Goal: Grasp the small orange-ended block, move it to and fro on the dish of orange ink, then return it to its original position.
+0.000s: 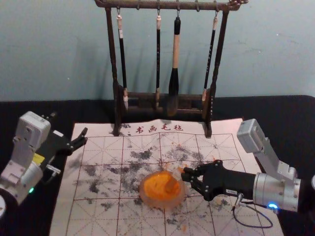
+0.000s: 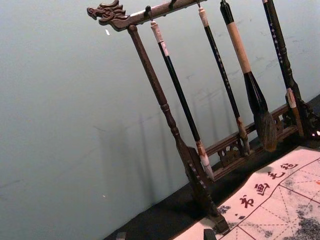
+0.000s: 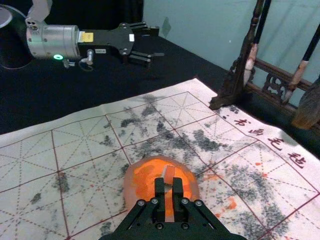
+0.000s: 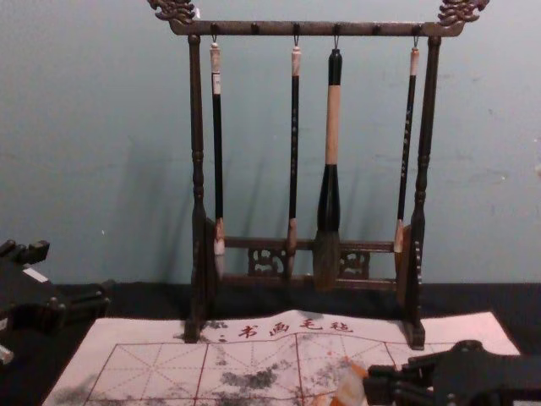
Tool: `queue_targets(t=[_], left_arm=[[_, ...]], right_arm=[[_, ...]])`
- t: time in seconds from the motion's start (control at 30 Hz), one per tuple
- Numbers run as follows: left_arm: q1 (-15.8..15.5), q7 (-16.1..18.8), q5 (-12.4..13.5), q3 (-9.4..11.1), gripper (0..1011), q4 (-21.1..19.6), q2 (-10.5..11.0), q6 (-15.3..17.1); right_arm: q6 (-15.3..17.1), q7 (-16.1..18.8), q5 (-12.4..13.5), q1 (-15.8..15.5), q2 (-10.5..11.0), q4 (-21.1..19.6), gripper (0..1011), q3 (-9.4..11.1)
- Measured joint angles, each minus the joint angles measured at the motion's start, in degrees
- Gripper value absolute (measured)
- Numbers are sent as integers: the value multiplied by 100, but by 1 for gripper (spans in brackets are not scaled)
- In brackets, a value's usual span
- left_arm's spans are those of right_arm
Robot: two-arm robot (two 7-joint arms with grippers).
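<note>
Right claw point(image 1: 184, 175) pinching the small block point(image 1: 172, 186) over the dish point(image 1: 144, 197), orange end toward the ink; contact with ink cannot be told. Left claw point(image 1: 71, 127) idle, spread, near the mat's point(image 1: 68, 209) left edge.

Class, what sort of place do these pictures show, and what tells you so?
Probably a calligraphy or ink-painting practice area: brushes hang from a dark rack, a smudged, gridded mat lies in front, and a dish holds orange ink.
</note>
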Motion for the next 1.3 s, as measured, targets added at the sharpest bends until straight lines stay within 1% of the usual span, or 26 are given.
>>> queue_targets(t=[0.2,0.37,0.73,1.0,1.3], left_arm=[[0,0,0,0,1001,0,0,0],[0,0,0,0,1001,0,0,0],[0,0,0,0,1001,0,0,0],[0,0,0,0,1001,0,0,0],[0,0,0,0,1001,0,0,0]], right_arm=[[20,45,22,-29,15,-49,62,-44],[18,89,14,19,-22,-10,62,-104],[-39,156,-80,285,-196,326,62,-220],[-57,141,-97,353,-234,450,62,-210],[-65,85,-70,308,-174,363,62,-123]])
